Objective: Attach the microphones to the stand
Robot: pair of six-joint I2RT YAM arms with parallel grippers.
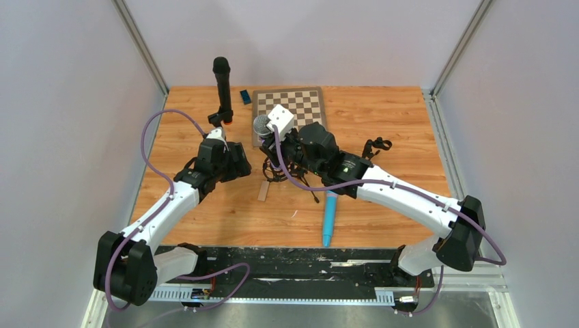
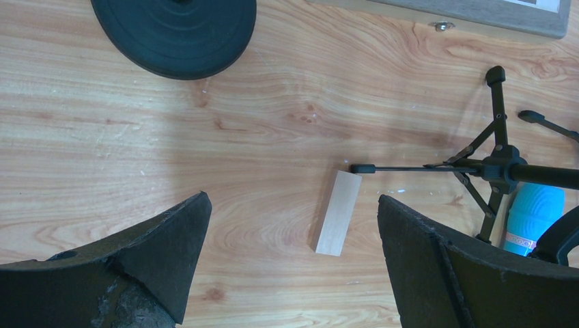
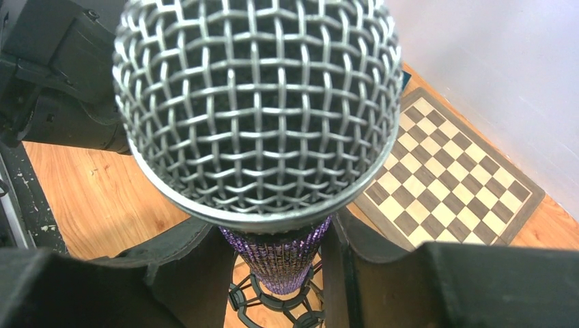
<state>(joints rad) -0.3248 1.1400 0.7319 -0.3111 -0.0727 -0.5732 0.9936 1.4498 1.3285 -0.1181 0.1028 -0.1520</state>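
1. My right hand (image 3: 276,273) is clamped on the purple microphone (image 3: 259,116), gripping the body just under the silver grille. The mic is upright, with its tail directly above the ring clip (image 3: 276,305) of the small tripod stand (image 1: 276,171).
2. My left hand (image 2: 292,205) is released with jaws wide and holds nothing. It hovers over the surface (image 2: 136,137) near a wooden block (image 2: 338,212).
3. Step in hand, as I judge it: seat the purple mic in the clip. Keep the body plumb and the tail centred on the ring, and go down slowly with no side load. The stand looks light and tippable.
4. If the stand skates, the left hand could steady a leg.
5. The light blue microphone (image 1: 329,217) lies flat, apart from the stand. The black microphone (image 1: 220,85) is upright at far left and appears mounted.
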